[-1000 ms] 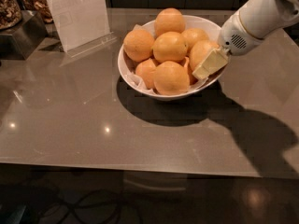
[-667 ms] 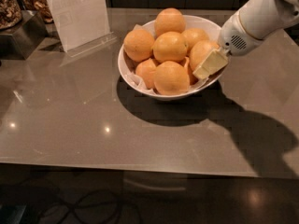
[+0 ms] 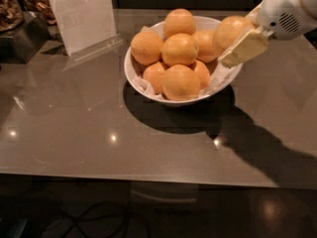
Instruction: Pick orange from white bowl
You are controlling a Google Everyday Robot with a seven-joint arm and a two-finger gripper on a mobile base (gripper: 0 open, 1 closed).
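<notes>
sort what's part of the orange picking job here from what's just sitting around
Job:
- orange, gripped by the claw at the bowl's right rim
- white bowl

Lying about:
- other oranges in the bowl
- sign holder, behind left
- jar, far left
- table

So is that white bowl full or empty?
Full: oranges pile above the white bowl's rim. The gripper, at its right edge, is shut on the orange.
</notes>
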